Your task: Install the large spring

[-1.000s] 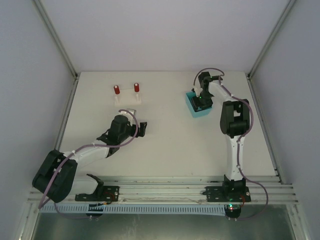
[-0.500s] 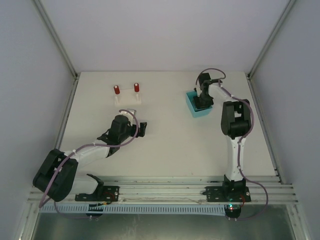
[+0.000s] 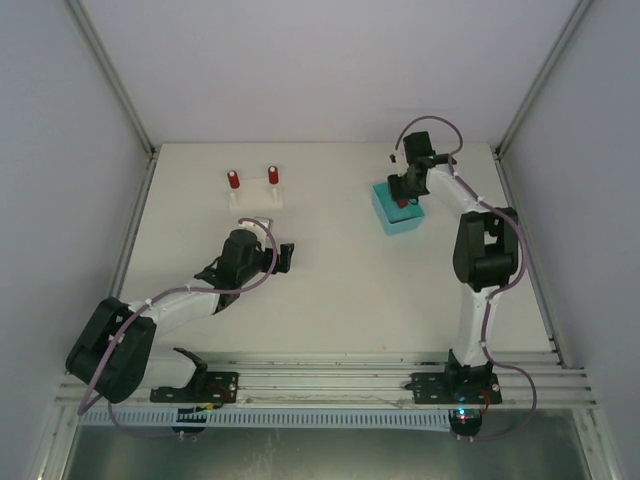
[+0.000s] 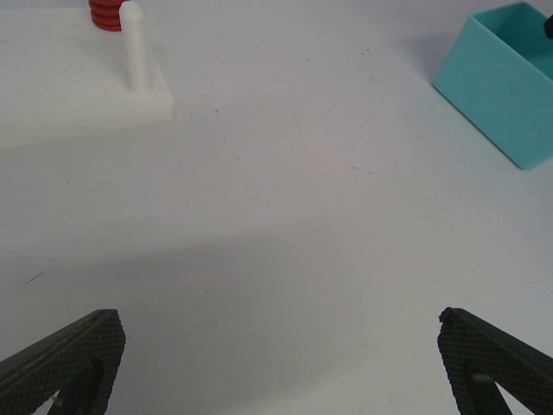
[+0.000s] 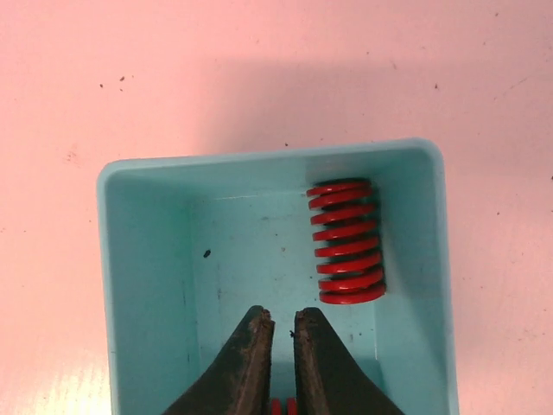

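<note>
While the right gripper is held over the teal bin, its fingers are drawn nearly together, w/ only a slit between.
A speck of red is seen between the fingers nr their roots; what it is can't be told, nor whether it is gripped. The large spring is seen just right of the fingertips, flat on the bin floor, close to the wall on that side. The left gripper is spread wide above the table; ahead-left of it a white peg stands on a white base, w/ red coils behind.
</note>
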{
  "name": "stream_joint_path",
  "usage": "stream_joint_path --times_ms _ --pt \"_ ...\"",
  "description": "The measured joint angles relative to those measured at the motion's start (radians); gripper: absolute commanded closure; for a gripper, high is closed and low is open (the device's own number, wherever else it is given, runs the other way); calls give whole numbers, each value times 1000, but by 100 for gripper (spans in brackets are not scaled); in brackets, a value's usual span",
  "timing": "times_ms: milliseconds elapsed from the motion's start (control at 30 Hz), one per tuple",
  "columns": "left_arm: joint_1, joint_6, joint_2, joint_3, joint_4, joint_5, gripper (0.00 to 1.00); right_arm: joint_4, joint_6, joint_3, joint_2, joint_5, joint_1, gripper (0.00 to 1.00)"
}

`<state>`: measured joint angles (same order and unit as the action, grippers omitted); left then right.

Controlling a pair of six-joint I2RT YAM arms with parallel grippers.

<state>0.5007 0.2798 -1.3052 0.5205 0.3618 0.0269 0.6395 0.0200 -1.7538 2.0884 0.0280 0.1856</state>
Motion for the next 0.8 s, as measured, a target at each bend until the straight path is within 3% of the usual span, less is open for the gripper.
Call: stream_joint_path --times_ms 167,533,800 --pt "0 0 0 0 0 0 1 2 11 -11 31 -13 1 70" --pt "0 0 0 0 0 0 1 13 32 -92 154 -236 69 63" --pt "0 -1 0 0 0 0 1 16 34 -127 197 -304 82 58"
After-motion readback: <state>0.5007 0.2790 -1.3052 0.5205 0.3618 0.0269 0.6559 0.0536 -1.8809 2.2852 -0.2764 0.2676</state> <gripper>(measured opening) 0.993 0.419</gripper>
